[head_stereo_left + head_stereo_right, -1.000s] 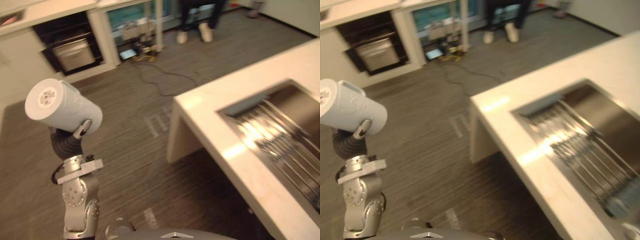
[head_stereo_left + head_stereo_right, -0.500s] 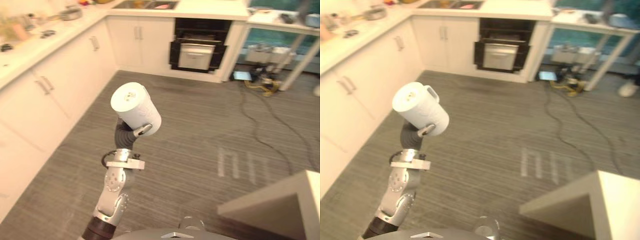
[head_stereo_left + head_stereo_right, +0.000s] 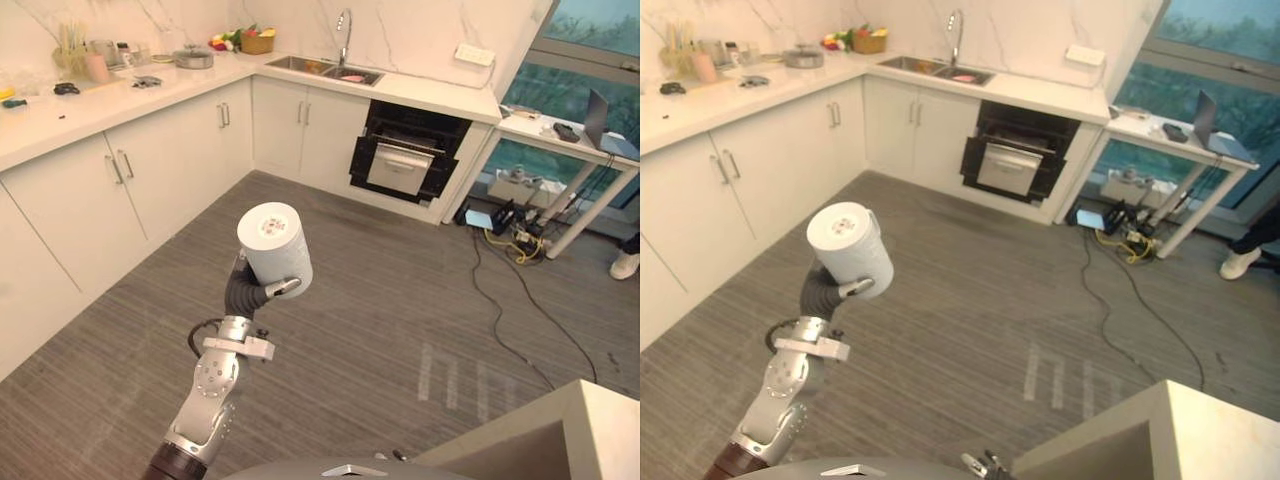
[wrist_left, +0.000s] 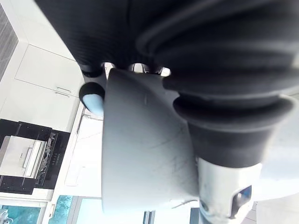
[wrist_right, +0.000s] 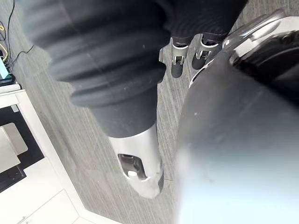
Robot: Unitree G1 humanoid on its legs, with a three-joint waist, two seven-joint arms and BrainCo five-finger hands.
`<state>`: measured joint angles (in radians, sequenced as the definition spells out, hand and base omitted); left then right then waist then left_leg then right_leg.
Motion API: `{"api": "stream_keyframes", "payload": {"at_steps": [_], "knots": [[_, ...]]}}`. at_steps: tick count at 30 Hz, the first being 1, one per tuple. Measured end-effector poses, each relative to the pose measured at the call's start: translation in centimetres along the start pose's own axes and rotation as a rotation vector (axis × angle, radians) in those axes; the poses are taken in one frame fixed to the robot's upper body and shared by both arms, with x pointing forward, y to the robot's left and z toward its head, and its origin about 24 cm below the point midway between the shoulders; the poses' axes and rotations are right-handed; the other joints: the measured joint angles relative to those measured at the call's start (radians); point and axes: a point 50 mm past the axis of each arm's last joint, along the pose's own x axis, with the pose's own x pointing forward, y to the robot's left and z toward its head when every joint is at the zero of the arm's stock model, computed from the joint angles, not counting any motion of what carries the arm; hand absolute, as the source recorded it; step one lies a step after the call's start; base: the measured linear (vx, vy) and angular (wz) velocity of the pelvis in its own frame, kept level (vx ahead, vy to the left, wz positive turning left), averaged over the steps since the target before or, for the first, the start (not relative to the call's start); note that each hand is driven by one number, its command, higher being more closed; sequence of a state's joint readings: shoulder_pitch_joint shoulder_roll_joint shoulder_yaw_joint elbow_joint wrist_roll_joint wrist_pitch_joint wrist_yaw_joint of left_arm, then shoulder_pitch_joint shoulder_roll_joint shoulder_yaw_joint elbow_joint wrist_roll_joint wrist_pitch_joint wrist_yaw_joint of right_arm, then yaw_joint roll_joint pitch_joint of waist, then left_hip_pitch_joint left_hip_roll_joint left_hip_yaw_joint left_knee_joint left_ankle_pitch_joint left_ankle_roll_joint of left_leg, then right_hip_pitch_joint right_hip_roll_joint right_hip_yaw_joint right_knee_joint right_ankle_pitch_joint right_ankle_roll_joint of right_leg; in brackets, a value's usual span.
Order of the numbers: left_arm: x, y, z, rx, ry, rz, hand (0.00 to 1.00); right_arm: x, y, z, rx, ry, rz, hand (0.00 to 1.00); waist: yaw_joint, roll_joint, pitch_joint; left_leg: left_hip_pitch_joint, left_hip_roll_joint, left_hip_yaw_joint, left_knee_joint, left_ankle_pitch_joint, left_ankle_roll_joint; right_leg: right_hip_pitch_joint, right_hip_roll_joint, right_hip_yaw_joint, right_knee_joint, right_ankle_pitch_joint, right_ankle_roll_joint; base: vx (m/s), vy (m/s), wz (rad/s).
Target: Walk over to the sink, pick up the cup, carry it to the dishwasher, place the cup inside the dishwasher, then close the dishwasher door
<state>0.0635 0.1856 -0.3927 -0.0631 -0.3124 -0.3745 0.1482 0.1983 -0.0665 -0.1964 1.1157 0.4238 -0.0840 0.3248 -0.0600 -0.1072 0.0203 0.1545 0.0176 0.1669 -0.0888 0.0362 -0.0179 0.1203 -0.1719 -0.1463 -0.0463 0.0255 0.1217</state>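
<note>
The cup [image 3: 275, 245] is in the left hand [image 3: 262, 292], raised over the grey floor [image 3: 400, 300]. It is tipped, with its flat round base turned up toward the head camera and its handle on the side away from the arm. The hand sits under and behind the cup, at about 7 o'clock from it. The thumb [image 3: 283, 289] is curled across the near wall, and in the left wrist view the fingertips [image 4: 93, 97] wrap the opposite side.

The open dishwasher [image 3: 405, 165] lies at about 1 o'clock from the cup, well apart, set into the white cabinets [image 3: 190, 140]. The sink [image 3: 325, 70] is on the counter beyond it, near 12 o'clock. A pale counter corner [image 3: 570, 425] shows at 4 o'clock.

The right hand [image 5: 138, 154] hangs over the floor. Its fingers look loose and hold nothing, though they are partly hidden.
</note>
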Motion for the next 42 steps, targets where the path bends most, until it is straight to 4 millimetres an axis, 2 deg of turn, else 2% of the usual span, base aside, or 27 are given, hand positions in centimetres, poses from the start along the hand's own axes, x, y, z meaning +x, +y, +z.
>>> {"api": "stream_keyframes", "payload": {"at_steps": [12, 13, 14, 15, 16, 17, 18, 19, 20, 21, 23, 25, 26, 27, 28, 29, 30, 32, 33, 34, 35, 36, 37, 38, 39, 41, 42], "knots": [[-0.7, 3.6, 0.5, 0.0, -0.02, 0.208, 1.0, -0.5, -0.8, -0.9, 0.054, 0.033, -0.027, 0.0, -0.001, 0.009, -0.017, 0.0, 0.004, -0.008, 0.009, -0.021, -0.03, 0.014, 0.005, -0.011, 0.003, -0.02, -0.018, 0.09, -0.004, 0.04], [-1.0, 3.9, 0.6, -0.018, -0.023, 0.238, 1.0, -0.5, -0.9, -0.9, 0.078, 0.03, -0.034, 0.0, -0.001, 0.012, -0.014, -0.01, 0.008, -0.014, 0.037, -0.043, -0.034, 0.012, 0.005, -0.013, 0.029, -0.039, -0.018, 0.02, -0.038, 0.15], [-1.2, 4.1, 0.7, -0.029, -0.03, 0.266, 1.0, -0.5, -0.8, -0.9, 0.101, 0.022, -0.037, 0.0, 0.004, 0.015, -0.009, -0.057, 0.022, -0.023, 0.161, -0.113, -0.035, 0.004, 0.005, -0.019, 0.074, -0.069, -0.019, 0.01, -0.047, 0.13], [-1.2, 4.1, 0.7, -0.03, -0.03, 0.267, 1.0, -0.5, -0.8, -0.9, 0.101, 0.022, -0.037, 0.0, 0.004, 0.015, -0.009, -0.059, 0.023, -0.023, 0.164, -0.114, -0.036, 0.003, 0.005, -0.019, 0.075, -0.069, -0.019, 0.02, -0.059, 0.07], [-1.6, 3.7, 1.6, -0.073, -0.073, 0.288, 1.0, -0.5, -0.9, -0.2, 0.105, -0.003, -0.032, 0.0, 0.022, 0.046, 0.011, -0.141, 0.085, -0.03, 0.426, -0.244, -0.064, -0.004, 0.033, -0.022, 0.168, -0.134, -0.023, -0.02, -0.034, 0.1], [-1.7, 3.3, 2.6, -0.092, -0.117, 0.284, 1.0, -0.6, -1.1, -0.2, 0.111, -0.009, -0.036, 0.0, 0.03, 0.066, 0.026, -0.23, 0.133, -0.024, 0.646, -0.283, -0.067, -0.015, 0.054, -0.025, 0.226, -0.186, -0.03, -0.06, -0.03, 0.11], [-1.8, 3.2, 3.0, -0.102, -0.136, 0.281, 1.0, -0.6, -1.2, 0.0, 0.113, -0.013, -0.038, 0.0, 0.036, 0.075, 0.032, -0.273, 0.157, -0.022, 0.744, -0.28, -0.068, -0.017, 0.065, -0.026, 0.251, -0.204, -0.033, -0.09, -0.032, 0.05], [-2.1, 3.0, 3.6, -0.119, -0.162, 0.285, 1.0, -0.7, -1.6, 0.4, 0.102, -0.02, -0.044, 0.0, 0.051, 0.101, 0.041, -0.337, 0.203, -0.022, 0.891, -0.253, -0.088, -0.008, 0.082, -0.021, 0.275, -0.224, -0.042, -0.06, -0.024, -0.03], [-2.3, 3.3, 3.7, -0.114, -0.166, 0.296, 1.0, -0.7, -1.6, 0.5, 0.108, -0.02, -0.043, 0.0, 0.052, 0.097, 0.05, -0.366, 0.222, -0.025, 0.951, -0.233, -0.097, 0.008, 0.084, -0.016, 0.27, -0.23, -0.05, 0.0, 0.0, 0.0], [-2.4, 3.7, 3.6, -0.106, -0.161, 0.309, 1.0, -0.7, -1.7, 0.7, 0.111, -0.03, -0.045, 0.0, 0.057, 0.102, 0.056, -0.366, 0.216, -0.008, 0.945, -0.265, -0.078, 0.023, 0.069, -0.015, 0.269, -0.236, -0.046, 0.02, 0.045, 0.07], [-2.5, 4.2, 3.4, -0.099, -0.154, 0.31, 1.0, -0.6, -1.9, 1.5, 0.152, -0.067, -0.054, 0.0, 0.051, 0.102, 0.069, -0.367, 0.194, 0.022, 0.842, -0.314, -0.067, 0.041, 0.046, -0.012, 0.257, -0.24, -0.04, 0.03, 0.084, 0.12], [-2.7, 4.6, 3.4, -0.099, -0.154, 0.323, 1.0, -0.5, -2.4, 3.2, 0.156, -0.121, -0.065, 0.0, 0.049, 0.131, 0.098, -0.361, 0.116, -0.022, 0.556, -0.269, -0.076, 0.056, 0.012, 0.02, 0.198, -0.246, -0.028, 0.05, 0.185, -0.11], [-3.0, 4.7, 3.2, -0.106, -0.146, 0.343, 1.0, -0.7, -3.0, 3.9, 0.14, -0.136, -0.077, 0.0, 0.06, 0.152, 0.1, -0.339, 0.096, -0.039, 0.485, -0.197, -0.086, 0.081, 0.016, 0.057, 0.129, -0.247, -0.026, 0.19, 0.195, -0.5], [-3.2, 5.1, 2.6, -0.11, -0.129, 0.385, 1.0, -0.6, -2.9, 4.2, 0.133, -0.146, -0.067, 0.0, 0.071, 0.191, 0.112, -0.327, 0.094, -0.048, 0.494, -0.206, -0.085, 0.098, 0.062, 0.085, 0.189, -0.258, 0.001, 0.3, 0.164, -0.63], [-3.5, 5.6, 2.4, -0.1, -0.12, 0.407, 1.0, -0.4, -2.4, 4.1, 0.134, -0.152, -0.041, 0.0, 0.078, 0.18, 0.124, -0.329, 0.085, -0.055, 0.525, -0.233, -0.083, 0.09, 0.078, 0.105, 0.252, -0.263, -0.009, 0.3, 0.056, -0.66], [-3.8, 6.1, 2.4, -0.084, -0.12, 0.423, 1.0, -0.2, -1.9, 3.9, 0.134, -0.157, -0.022, 0.0, 0.092, 0.152, 0.13, -0.332, 0.061, -0.058, 0.556, -0.25, -0.055, 0.103, 0.086, 0.112, 0.276, -0.287, -0.031, 0.27, 0.031, -0.76], [-4.1, 6.5, 2.3, -0.073, -0.115, 0.432, 1.0, 0.0, -1.5, 4.2, 0.129, -0.168, -0.013, 0.0, 0.107, 0.132, 0.133, -0.351, 0.037, -0.06, 0.61, -0.281, -0.002, 0.11, 0.07, 0.11, 0.269, -0.323, -0.051, 0.22, 0.06, -0.58], [-4.1, 6.4, 1.8, -0.062, -0.091, 0.391, 1.0, -0.2, -1.6, 3.9, 0.131, -0.178, -0.022, 0.0, 0.087, 0.101, 0.116, -0.363, 0.008, -0.053, 0.664, -0.328, 0.018, 0.104, 0.035, 0.109, 0.277, -0.35, -0.035, 0.24, 0.132, -0.16], [-4.0, 6.2, 1.8, -0.063, -0.09, 0.372, 1.0, -0.3, -1.8, 3.6, 0.135, -0.182, -0.029, 0.0, 0.084, 0.096, 0.109, -0.36, 0.0, -0.05, 0.665, -0.339, 0.025, 0.101, 0.029, 0.11, 0.287, -0.351, -0.033, 0.26, 0.132, 0.03], [-3.8, 6.0, 1.9, -0.063, -0.095, 0.333, 1.0, -0.8, -2.4, 2.8, 0.149, -0.177, -0.051, 0.0, 0.086, 0.089, 0.08, -0.357, -0.014, -0.037, 0.652, -0.353, 0.039, 0.079, 0.015, 0.11, 0.333, -0.36, -0.016, 0.29, 0.104, -0.13], [-3.2, 5.9, 2.1, -0.057, -0.108, 0.297, 1.0, -1.0, -2.7, 2.1, 0.17, -0.179, -0.069, 0.0, 0.092, 0.087, 0.074, -0.329, -0.017, -0.015, 0.633, -0.363, 0.063, 0.018, -0.005, 0.106, 0.51, -0.375, 0.015, 0.29, 0.092, -0.14], [-3.0, 5.9, 2.2, -0.055, -0.109, 0.288, 1.0, -1.0, -2.6, 1.9, 0.176, -0.177, -0.069, 0.0, 0.093, 0.082, 0.077, -0.302, -0.027, -0.009, 0.622, -0.367, 0.069, -0.018, -0.02, 0.101, 0.64, -0.356, 0.051, 0.33, 0.096, -0.35], [-2.9, 5.8, 2.5, -0.05, -0.107, 0.269, 1.0, -1.1, -2.5, 1.4, 0.193, -0.177, -0.072, 0.0, 0.09, 0.057, 0.08, -0.224, -0.06, 0.004, 0.567, -0.381, 0.075, -0.075, -0.066, 0.087, 0.808, -0.273, 0.065, 0.36, 0.116, -0.38], [-2.7, 5.2, 2.5, -0.051, -0.098, 0.232, 1.0, -1.4, -2.7, 0.8, 0.196, -0.179, -0.081, 0.0, 0.084, 0.077, 0.081, -0.146, -0.07, 0.009, 0.495, -0.381, 0.077, -0.145, -0.078, 0.107, 0.96, -0.147, 0.06, 0.43, 0.151, -0.37], [-2.6, 4.7, 2.5, -0.057, -0.097, 0.216, 1.0, -1.5, -2.7, 0.6, 0.191, -0.176, -0.081, 0.0, 0.079, 0.082, 0.075, -0.113, -0.07, 0.007, 0.463, -0.374, 0.088, -0.182, -0.071, 0.111, 1.024, -0.132, 0.055, 0.36, 0.125, -0.2], [-1.8, 3.5, 3.1, -0.071, -0.128, 0.17, 1.0, -1.2, -1.7, 1.1, 0.18, -0.216, -0.055, 0.0, 0.047, 0.087, 0.073, 0.004, -0.066, -0.007, 0.355, -0.367, 0.09, -0.335, -0.026, 0.066, 1.135, -0.247, -0.01, 0.36, 0.055, -0.01], [-1.4, 3.1, 3.2, -0.079, -0.134, 0.152, 1.0, -1.1, -1.5, 1.2, 0.179, -0.228, -0.049, 0.0, 0.043, 0.09, 0.072, 0.026, -0.064, -0.012, 0.335, -0.366, 0.088, -0.369, -0.016, 0.041, 1.127, -0.27, -0.023, 0.48, -0.011, 0.32]]}}
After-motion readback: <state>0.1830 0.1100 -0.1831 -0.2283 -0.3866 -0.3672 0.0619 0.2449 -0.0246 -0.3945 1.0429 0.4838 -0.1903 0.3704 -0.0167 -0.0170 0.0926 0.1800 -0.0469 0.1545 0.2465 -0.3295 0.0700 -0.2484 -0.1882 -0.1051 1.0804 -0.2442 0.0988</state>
